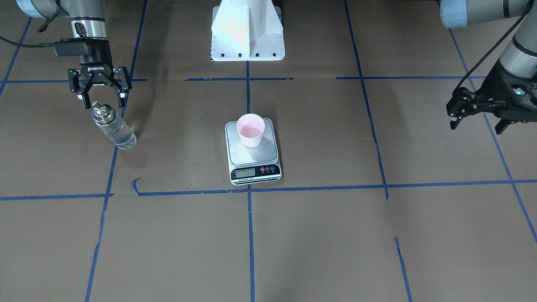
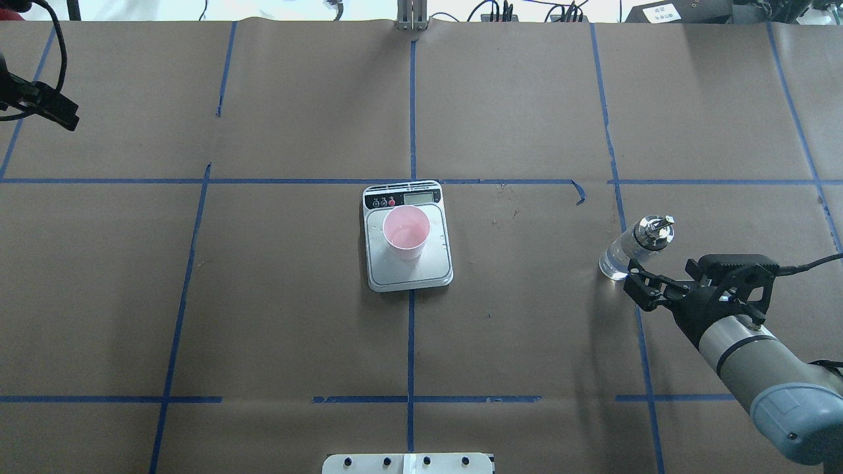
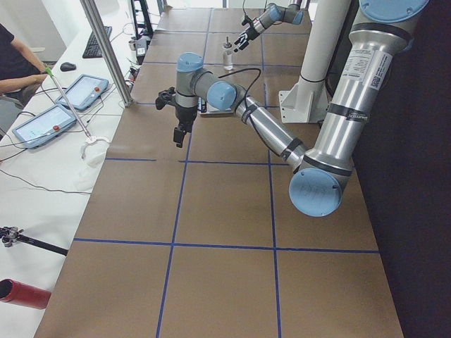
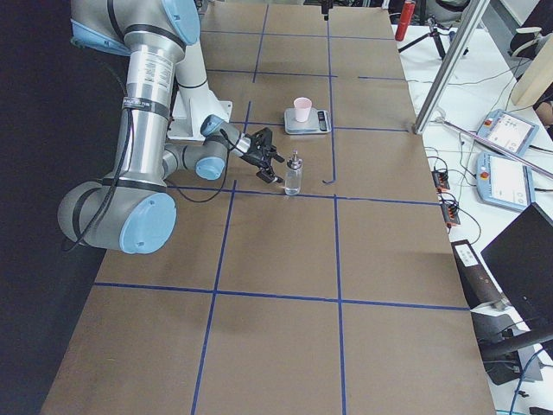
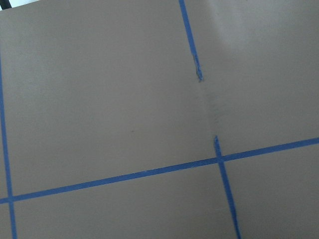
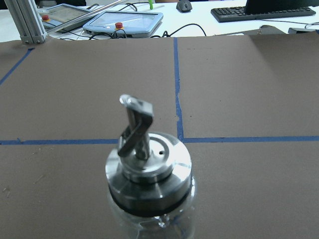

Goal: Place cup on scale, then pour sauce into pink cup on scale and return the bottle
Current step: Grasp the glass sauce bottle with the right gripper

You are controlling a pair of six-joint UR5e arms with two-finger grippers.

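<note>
The pale pink cup (image 1: pixel 251 130) stands upright on the silver scale (image 1: pixel 251 161) at the table's middle, also in the overhead view (image 2: pixel 406 234). The clear glass bottle (image 1: pixel 114 128) with its silver spout stands upright on the table on the robot's right, holding clear sauce (image 1: pixel 121 136). My right gripper (image 1: pixel 105 100) is open and empty, just behind and above the bottle, not touching it. The right wrist view shows the bottle's collar and spout (image 6: pixel 149 174) close up; the fingers are out of frame. My left gripper (image 1: pixel 476 123) is open and empty, raised far out on the left side.
The white robot base (image 1: pixel 247 31) stands behind the scale. Blue tape lines grid the brown paper table. Tablets, a keyboard and cables lie on the operators' desk (image 6: pixel 124 20) beyond the far edge. An aluminium post (image 4: pixel 445 78) stands at that edge.
</note>
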